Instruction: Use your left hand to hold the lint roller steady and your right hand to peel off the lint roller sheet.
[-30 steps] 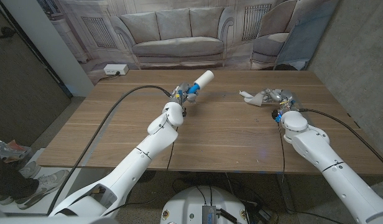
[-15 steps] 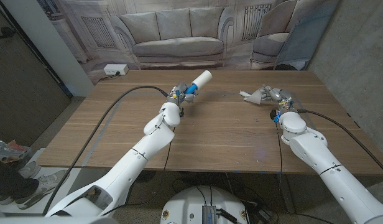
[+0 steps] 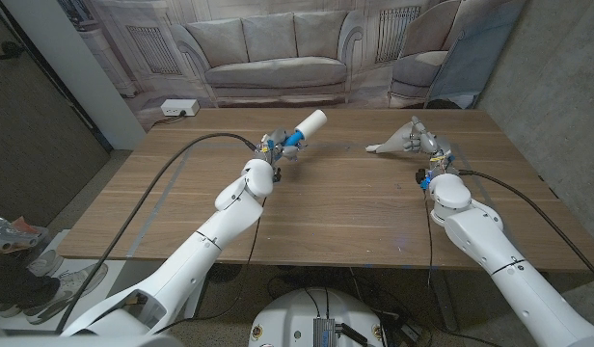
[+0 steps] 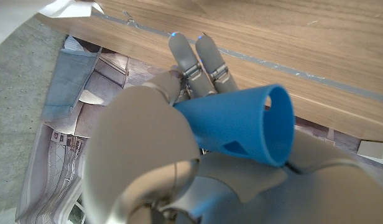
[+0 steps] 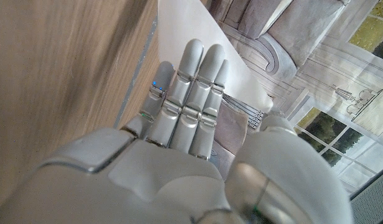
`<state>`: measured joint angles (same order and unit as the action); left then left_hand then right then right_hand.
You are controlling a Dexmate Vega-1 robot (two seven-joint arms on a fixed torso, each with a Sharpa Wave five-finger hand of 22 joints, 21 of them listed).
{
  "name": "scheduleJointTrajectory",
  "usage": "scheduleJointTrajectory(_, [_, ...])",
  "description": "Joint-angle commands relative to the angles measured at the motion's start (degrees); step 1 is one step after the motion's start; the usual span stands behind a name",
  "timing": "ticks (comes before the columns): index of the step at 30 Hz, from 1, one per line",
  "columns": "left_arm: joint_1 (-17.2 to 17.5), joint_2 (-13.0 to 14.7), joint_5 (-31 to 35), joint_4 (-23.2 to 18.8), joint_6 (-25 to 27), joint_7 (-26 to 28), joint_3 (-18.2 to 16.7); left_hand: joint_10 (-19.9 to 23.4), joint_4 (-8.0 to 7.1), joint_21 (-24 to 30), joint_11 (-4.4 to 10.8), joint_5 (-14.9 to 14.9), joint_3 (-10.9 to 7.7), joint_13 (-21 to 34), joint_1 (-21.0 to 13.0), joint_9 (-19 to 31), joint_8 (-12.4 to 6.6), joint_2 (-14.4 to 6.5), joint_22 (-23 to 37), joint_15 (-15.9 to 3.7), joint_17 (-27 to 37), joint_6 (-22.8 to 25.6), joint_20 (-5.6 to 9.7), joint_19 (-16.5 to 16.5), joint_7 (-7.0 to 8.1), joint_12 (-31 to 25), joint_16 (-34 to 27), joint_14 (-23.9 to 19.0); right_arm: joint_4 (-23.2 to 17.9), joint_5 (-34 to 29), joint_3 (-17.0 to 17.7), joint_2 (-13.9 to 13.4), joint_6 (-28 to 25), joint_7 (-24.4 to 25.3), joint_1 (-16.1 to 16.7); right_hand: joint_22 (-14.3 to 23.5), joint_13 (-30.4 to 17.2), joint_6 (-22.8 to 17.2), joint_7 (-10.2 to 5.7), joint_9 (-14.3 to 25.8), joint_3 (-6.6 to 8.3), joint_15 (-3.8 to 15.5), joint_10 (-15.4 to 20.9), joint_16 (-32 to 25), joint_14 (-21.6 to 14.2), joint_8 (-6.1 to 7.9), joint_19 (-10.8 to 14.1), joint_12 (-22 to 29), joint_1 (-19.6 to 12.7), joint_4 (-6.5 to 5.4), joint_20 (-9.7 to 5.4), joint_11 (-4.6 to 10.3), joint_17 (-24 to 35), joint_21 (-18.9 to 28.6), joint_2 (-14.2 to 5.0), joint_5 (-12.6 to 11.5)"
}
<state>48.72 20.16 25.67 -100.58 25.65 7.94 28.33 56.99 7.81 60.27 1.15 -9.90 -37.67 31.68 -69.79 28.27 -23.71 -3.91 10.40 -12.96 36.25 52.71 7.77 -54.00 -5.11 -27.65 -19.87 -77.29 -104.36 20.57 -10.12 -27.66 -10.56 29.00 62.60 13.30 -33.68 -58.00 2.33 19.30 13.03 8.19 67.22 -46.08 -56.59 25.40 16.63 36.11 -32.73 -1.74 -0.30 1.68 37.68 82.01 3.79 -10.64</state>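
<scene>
Place: we are looking at a test room or lab dressed as a living room, not a home.
Backdrop: a printed backdrop point(image 3: 278, 48) is hanging across the top of the frame, showing a sofa and windows.
Walls: bare grey concrete wall point(image 3: 557, 87) is standing at the right.
Furniture: a plain wooden table point(image 3: 345, 207) is filling the middle.
Wiring: a white power strip point(image 3: 178, 109) is lying at the upper left.

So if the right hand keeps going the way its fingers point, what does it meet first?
Probably the peeled white sheet that the right hand already holds at its fingertips; beyond it the bare table looks free up to the lint roller, though depth is unclear.
</scene>
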Motion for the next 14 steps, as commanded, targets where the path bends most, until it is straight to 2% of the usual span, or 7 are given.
scheduleJointTrajectory(1, [1.0,2.1,-1.9,-0.7,-2.7,-0.7,-0.8,3.3,0.0,0.4,3.35,0.0,-0.56,0.2,0.4,0.1,0.16,0.0,0.0,0.07,0.1,0.5,3.35,0.0,0.02,-0.2,0.3,-0.7,-3.5,-0.7,0.2,0.8,-1.1,3.2,1.9,0.0,0.0,-0.1,-0.06,0.1,0.28,-0.37,0.0,-0.4,0.0,-0.08,-0.2,-0.1,-0.6,0.58,0.21,-0.41,-0.1,0.5,-0.51,-0.5])
scheduleJointTrajectory(4, [1.3,2.8,-2.9,-0.4,-4.0,-0.9,-1.3,3.3,0.0,0.5,3.27,0.0,-0.64,0.1,0.4,0.2,0.22,0.0,0.0,0.08,0.2,0.4,3.34,0.0,-0.02,-0.1,0.3,-0.7,-4.3,-1.7,-0.4,0.6,-2.5,4.4,1.7,-0.1,0.0,-0.2,-0.06,0.1,0.31,-0.33,0.0,-0.5,0.0,-0.09,-0.2,-0.1,-0.9,0.79,0.27,-0.42,-0.1,0.5,-0.64,-0.6])
scheduleJointTrajectory(8, [1.5,4.3,-3.8,0.6,-6.1,-1.1,-1.7,3.3,0.0,0.6,3.32,0.0,-0.72,0.2,0.4,0.1,0.27,0.0,0.0,0.08,0.1,0.6,3.34,0.1,-0.06,-0.1,0.4,-0.7,-5.0,-2.9,-1.9,1.7,-2.6,6.1,1.7,0.0,0.2,-0.3,-0.12,0.0,0.32,-0.35,0.2,-0.6,-0.1,-0.14,-0.2,-0.1,-1.1,1.0,0.17,-0.4,-0.3,0.7,-0.82,-0.6])
scheduleJointTrajectory(11, [1.0,3.5,-4.8,2.5,-5.7,-0.9,-1.9,3.3,0.0,0.6,3.22,0.0,-0.78,0.3,0.5,0.1,0.31,0.0,0.0,0.08,0.2,0.6,3.33,0.1,0.01,-0.1,0.4,-0.7,-4.3,-3.3,-2.6,2.4,-1.3,6.3,1.7,-0.1,0.2,-0.2,-0.15,0.1,0.24,-0.34,0.2,-0.8,0.2,-0.13,-0.1,-0.1,-1.1,1.17,0.11,-0.39,-0.1,0.8,-0.94,-0.7])
scheduleJointTrajectory(13, [0.9,4.1,-4.5,2.5,-5.6,-1.6,-1.2,3.3,0.01,0.7,3.24,0.0,-0.82,0.3,0.5,0.2,0.29,0.1,0.0,0.08,0.2,0.6,3.35,0.1,0.01,-0.1,0.3,-0.8,-4.2,-2.9,-2.5,2.3,-0.4,5.6,2.0,-0.1,0.2,-0.2,-0.13,0.1,0.21,-0.3,0.1,-0.9,0.1,-0.14,-0.2,0.0,-1.2,1.25,0.1,-0.37,-0.2,0.8,-1.0,-0.7])
scheduleJointTrajectory(14, [0.7,4.5,-4.1,2.6,-6.1,-1.5,-0.7,3.3,0.02,0.7,3.2,0.0,-0.84,0.2,0.5,0.2,0.29,0.1,0.0,0.07,0.1,0.6,3.35,0.2,0.0,-0.1,0.4,-0.7,-3.5,-3.0,-2.3,3.2,1.6,6.2,2.2,-0.2,0.2,-0.2,-0.16,0.1,0.19,-0.32,0.1,-0.9,0.1,-0.14,-0.2,0.0,-1.2,1.29,0.09,-0.34,-0.2,0.8,-1.01,-0.7])
